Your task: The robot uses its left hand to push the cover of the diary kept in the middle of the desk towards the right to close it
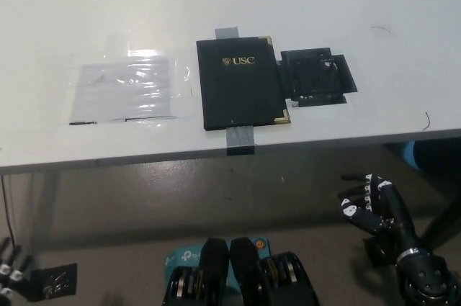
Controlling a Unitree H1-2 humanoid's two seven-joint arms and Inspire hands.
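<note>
Left hand [11, 271] sits at 8 o'clock, bottom-left corner, below the bench edge and mostly cropped out. Only a few fingertips show, so can't tell if its fingers are apart or together. It touches nothing.

Right hand [371, 204] at 4 o'clock, also below the bench, over the floor. Fingers apart, slightly curled, holding nothing. Black forearm runs down to the bottom-right corner.

Bench [338, 3] is white and fills the upper half of the view, near edge running left to right just under centre.

Diary [241, 81] lies flat about mid-bench, just above frame centre toward 12 o'clock, cover closed. Black cover, gold "USC" lettering near its far edge, gold corner pieces on the right side. Its near edge sits close to the bench edge.

Grey tape strip [239, 137] pokes out from under the diary's near edge at 6 o'clock of it and reaches the bench edge. A second grey tape piece [226, 32] shows at the far edge, 12 o'clock of the diary.

Clear plastic sheet [128, 92] lies flat at 9 o'clock of the diary, just beside it, glare on the surface.

Black taped patch [317, 75] at 3 o'clock of the diary, touching its right edge.

Both hands well apart from the diary.
</note>
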